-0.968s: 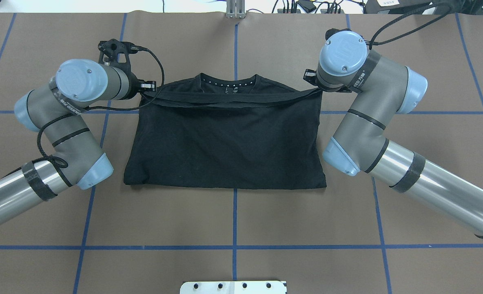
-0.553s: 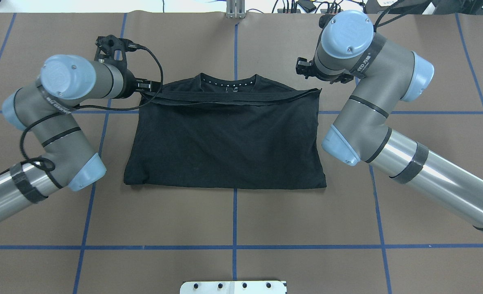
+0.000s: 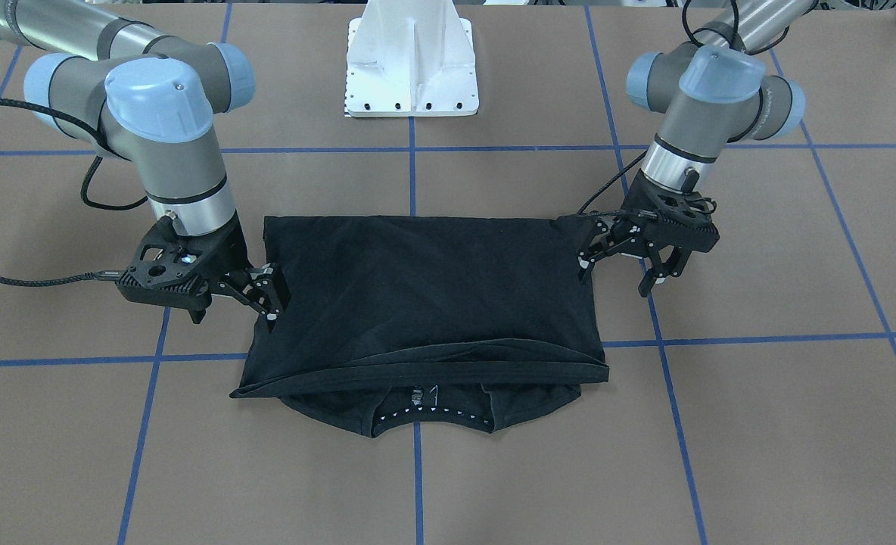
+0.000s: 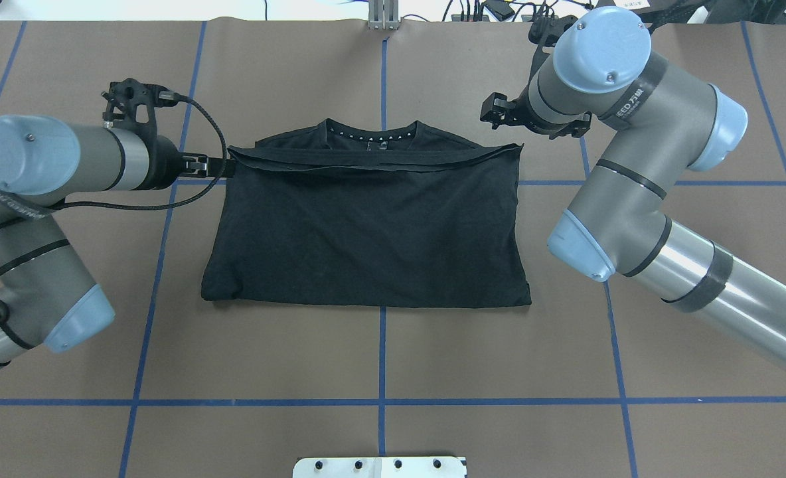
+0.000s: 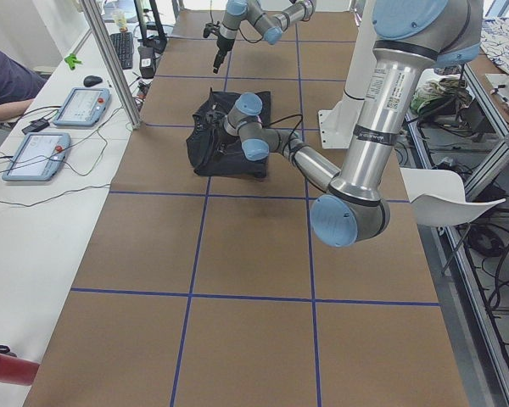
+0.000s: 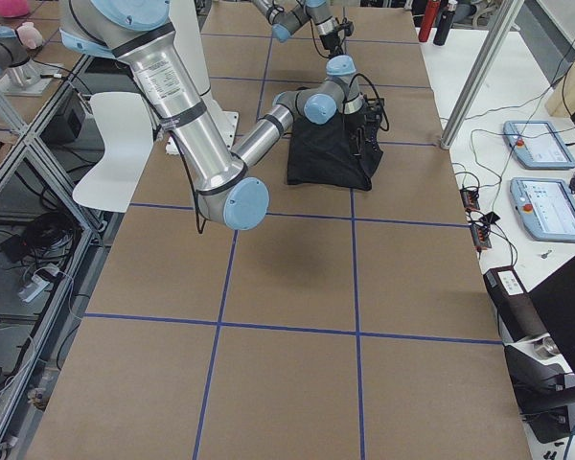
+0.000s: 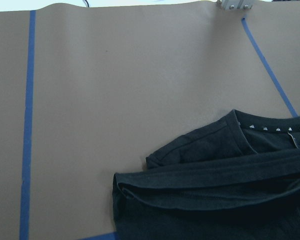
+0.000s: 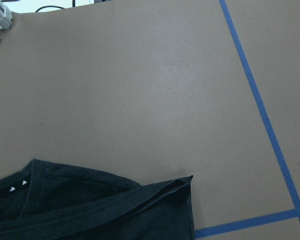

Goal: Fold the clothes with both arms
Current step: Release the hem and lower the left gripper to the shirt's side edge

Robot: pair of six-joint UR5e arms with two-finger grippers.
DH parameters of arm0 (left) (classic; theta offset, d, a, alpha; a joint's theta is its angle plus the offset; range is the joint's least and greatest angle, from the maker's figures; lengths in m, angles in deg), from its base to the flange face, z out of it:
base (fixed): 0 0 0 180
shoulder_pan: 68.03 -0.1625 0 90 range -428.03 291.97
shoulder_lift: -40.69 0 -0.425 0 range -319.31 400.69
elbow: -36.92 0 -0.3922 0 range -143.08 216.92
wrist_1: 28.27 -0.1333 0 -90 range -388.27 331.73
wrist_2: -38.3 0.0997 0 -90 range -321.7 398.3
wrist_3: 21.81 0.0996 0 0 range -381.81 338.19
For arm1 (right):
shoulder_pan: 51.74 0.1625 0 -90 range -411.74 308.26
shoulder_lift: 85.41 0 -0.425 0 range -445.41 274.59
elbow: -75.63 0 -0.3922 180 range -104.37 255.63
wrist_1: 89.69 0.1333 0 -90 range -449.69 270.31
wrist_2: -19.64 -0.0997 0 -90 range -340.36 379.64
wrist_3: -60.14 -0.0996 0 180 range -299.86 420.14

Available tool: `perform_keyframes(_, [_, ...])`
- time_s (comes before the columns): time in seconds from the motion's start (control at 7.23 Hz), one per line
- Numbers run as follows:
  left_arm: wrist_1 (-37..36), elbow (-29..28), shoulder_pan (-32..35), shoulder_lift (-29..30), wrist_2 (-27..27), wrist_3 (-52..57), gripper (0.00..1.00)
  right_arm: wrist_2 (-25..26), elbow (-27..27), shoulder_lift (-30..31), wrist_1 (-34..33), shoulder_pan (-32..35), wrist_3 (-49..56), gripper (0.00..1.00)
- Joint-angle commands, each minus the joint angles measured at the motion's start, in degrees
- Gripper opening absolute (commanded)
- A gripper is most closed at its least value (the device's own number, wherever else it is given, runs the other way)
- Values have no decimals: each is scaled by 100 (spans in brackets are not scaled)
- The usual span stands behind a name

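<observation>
Table (image 4: pixel 380 358) open around T-shirt (image 4: pixel 366 232), pedestal (image 4: pixel 380 467) at robot's edge.

A band (image 4: pixel 632 101) on the right arm (image 4: pixel 638 153) carried the letters "EED" beside characters too small to read. The T-shirt (image 4: pixel 366 232) neck tag (image 3: pixel 416 394) bore illegible marks.

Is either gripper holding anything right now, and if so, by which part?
Nothing is held. The left gripper and the right gripper both stand open beside the folded black T-shirt; both wrist views show its corners lying loose.
</observation>
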Motion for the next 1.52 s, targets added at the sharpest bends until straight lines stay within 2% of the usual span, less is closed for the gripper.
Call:
perform_keyframes(0.0, [1035,40,-351,-750,-31,-259,100,-6,-152,49,4,-24,10,100])
perform_keyframes(0.28, [1064,-13,-939,-787,22,-655,100,-6,-152,49,12,-25,10,100])
perform_keyframes(0.55, [1064,-5,-1222,-814,22,-761,99,-6,-152,40,21,-24,10,100])
perform_keyframes(0.83, [1064,4,-1425,-919,48,-770,93,2,-143,49,30,-24,10,100])
perform_keyframes(0.97, [1064,-4,-1504,-937,170,-814,85,11,-143,49,30,-33,10,100])
perform_keyframes(1.11, [1055,-5,-1565,-937,206,-1014,67,29,-143,57,30,-25,10,100])
perform_keyframes(1.38, [1046,57,-1575,-946,189,-1043,14,55,-178,49,30,-24,10,100])
